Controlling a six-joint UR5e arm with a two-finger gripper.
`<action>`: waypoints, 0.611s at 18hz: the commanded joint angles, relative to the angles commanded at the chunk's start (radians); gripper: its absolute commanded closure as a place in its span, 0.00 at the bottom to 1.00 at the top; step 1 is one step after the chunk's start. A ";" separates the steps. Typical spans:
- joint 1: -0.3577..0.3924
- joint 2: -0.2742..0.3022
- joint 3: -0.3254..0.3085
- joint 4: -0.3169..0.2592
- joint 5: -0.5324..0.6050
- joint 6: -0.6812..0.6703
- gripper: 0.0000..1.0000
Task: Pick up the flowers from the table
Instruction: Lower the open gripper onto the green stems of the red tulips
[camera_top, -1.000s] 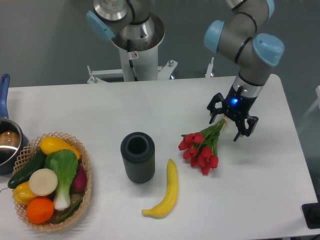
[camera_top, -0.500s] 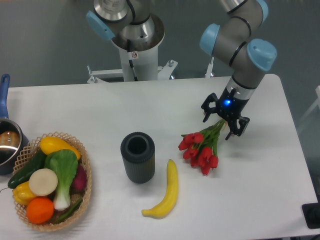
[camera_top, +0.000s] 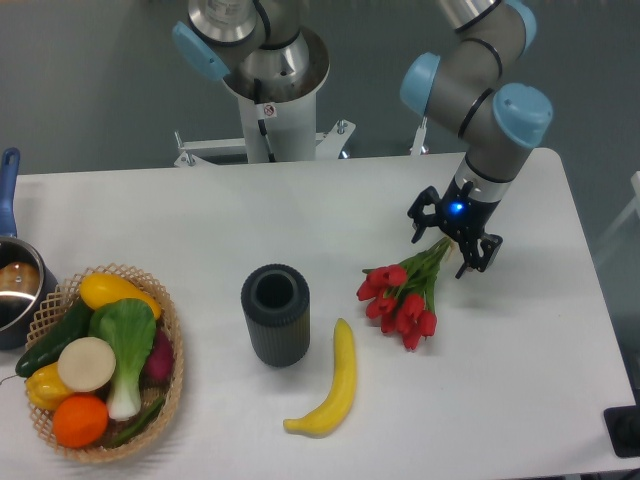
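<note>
One gripper (camera_top: 444, 249), fingers spread, hides the stem ends of the flowers (camera_top: 404, 296). They lie on the white table (camera_top: 300, 210); grey floor behind.

The UR5e arm (camera_top: 478, 75) has grey tubular links with light-blue joint caps. Its black two-finger gripper (camera_top: 446, 246) carries a glowing blue light at the wrist.
</note>
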 joint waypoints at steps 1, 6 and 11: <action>0.000 -0.003 -0.005 0.002 0.002 0.000 0.00; -0.002 -0.006 -0.011 0.003 0.003 0.002 0.00; -0.020 -0.011 -0.020 0.005 0.009 0.002 0.00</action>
